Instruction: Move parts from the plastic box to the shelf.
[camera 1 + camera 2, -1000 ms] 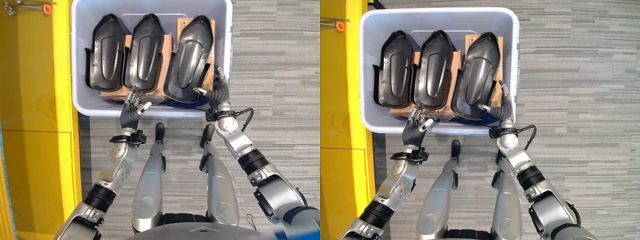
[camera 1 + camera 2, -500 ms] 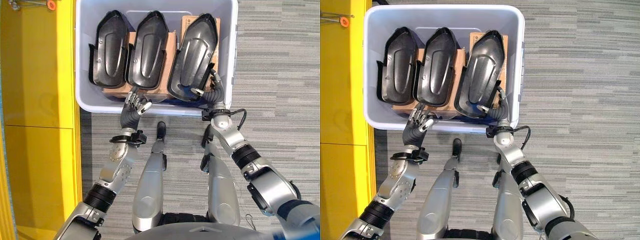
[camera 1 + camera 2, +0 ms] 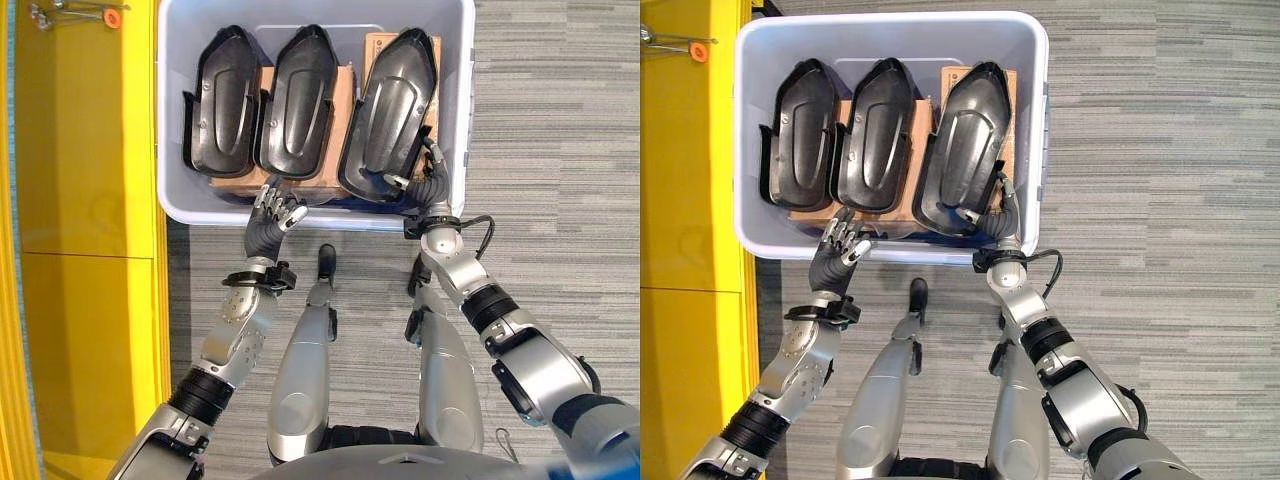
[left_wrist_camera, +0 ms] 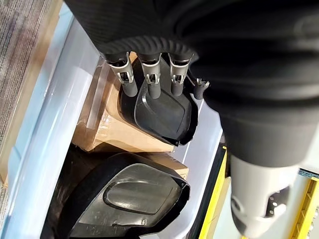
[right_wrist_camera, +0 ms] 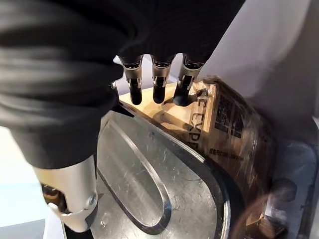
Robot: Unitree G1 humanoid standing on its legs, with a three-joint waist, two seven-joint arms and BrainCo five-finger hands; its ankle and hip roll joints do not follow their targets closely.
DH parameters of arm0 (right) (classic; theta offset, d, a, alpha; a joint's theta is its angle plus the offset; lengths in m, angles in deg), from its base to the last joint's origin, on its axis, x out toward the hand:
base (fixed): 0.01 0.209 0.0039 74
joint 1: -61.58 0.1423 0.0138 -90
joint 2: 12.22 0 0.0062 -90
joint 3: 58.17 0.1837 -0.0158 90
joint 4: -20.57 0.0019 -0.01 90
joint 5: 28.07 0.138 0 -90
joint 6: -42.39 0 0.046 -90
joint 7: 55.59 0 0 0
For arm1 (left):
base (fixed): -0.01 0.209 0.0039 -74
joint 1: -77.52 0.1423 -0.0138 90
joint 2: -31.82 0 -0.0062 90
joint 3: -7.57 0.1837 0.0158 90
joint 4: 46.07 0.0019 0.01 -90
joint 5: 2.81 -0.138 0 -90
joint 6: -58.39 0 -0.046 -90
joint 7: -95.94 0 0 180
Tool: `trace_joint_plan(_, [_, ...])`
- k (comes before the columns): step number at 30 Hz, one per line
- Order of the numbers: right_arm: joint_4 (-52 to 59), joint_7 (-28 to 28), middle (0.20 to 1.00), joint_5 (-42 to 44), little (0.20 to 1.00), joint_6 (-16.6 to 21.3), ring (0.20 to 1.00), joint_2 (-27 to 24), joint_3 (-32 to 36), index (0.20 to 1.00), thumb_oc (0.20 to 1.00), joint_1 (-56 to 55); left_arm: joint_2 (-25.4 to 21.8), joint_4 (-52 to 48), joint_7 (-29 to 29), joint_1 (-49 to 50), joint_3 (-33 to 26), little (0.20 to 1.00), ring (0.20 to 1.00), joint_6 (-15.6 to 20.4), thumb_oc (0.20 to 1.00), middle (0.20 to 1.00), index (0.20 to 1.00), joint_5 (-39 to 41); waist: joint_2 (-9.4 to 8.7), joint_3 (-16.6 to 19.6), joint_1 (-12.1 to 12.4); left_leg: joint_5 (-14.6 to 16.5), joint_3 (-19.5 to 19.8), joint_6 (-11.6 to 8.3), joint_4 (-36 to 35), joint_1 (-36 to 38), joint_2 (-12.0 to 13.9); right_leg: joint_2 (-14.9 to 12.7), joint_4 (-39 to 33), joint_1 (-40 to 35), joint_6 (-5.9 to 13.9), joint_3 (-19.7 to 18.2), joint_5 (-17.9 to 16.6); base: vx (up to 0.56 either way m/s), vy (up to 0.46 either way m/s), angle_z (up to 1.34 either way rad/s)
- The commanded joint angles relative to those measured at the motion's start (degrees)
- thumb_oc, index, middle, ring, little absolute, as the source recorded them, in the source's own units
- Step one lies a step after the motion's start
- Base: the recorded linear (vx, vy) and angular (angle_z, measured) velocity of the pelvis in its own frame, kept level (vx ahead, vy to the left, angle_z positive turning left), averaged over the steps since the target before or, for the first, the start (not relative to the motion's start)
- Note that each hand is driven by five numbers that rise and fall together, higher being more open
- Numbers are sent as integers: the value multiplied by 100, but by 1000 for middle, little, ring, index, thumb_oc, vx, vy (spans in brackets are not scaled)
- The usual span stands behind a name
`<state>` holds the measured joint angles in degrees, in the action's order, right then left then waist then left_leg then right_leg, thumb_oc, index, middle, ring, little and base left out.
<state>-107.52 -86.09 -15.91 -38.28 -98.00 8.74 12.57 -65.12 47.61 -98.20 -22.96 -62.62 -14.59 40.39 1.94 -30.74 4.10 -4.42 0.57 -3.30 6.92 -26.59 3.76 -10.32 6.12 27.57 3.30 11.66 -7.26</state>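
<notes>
Three black parts [image 3: 300, 100] lie side by side on cardboard [image 3: 913, 125] in the box [image 3: 455, 110], filling its width. The right hand [image 3: 428, 182] reaches over the near rim, thumb and relaxed fingers bracketing the rightmost part's [image 3: 965, 145] edge; contact unclear. The left hand [image 3: 270, 210] hovers at the rim, fingers spread. A yellow shelf [image 3: 80, 200] stands left

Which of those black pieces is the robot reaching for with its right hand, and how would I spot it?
Find the pale plastic box on the grey carpet beside the yellow shelf. Three black moulded parts lie in it side by side on cardboard boxes. It is the part nearest the robot's right: it sits tilted, and the right hand is at its near edge.
</notes>
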Motion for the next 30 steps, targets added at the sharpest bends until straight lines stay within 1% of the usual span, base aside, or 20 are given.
trace_joint_plan(1, [279,-59,1000,-191,1000,152,1000,-37,-14,1000,1000,-45,-56,-222,-29,37,20,1000,1000,339,1000,1000,1000,-119,45,95,9,430,-73,262,263,-113,-96,-320,363,-114,314,-120,453,0,0,0])
trace_joint_plan(5, [590,-88,1000,-443,1000,154,1000,-102,-60,1000,1000,-147,-18,-200,-70,22,19,1000,1000,330,1000,1000,1000,-172,36,95,-21,434,-70,265,277,-123,-95,-323,370,-109,317,-121,453,0,0,0])
trace_joint_plan(8, [897,-162,1000,-835,1000,132,1000,-231,-93,1000,1000,-211,8,-207,-100,21,-5,1000,1000,369,1000,1000,1000,-206,36,96,-36,432,-70,265,266,-116,-101,-323,371,-113,323,-115,463,0,0,0])
trace_joint_plan(13, [1106,-262,1000,-1167,1000,122,1000,-307,-78,1000,1000,-233,16,-216,-120,32,-5,1000,1000,395,1000,1000,1000,-249,52,98,-38,434,-70,267,281,-129,-102,-327,382,-95,324,-119,473,0,0,0])
trace_joint_plan(30, [1024,-373,1000,-999,1000,217,1000,-167,52,1000,1000,-304,35,-195,-173,43,23,1000,1000,436,1000,1000,1000,-256,69,95,-64,434,-49,270,332,-212,-115,-328,428,-23,321,-127,485,0,0,0])
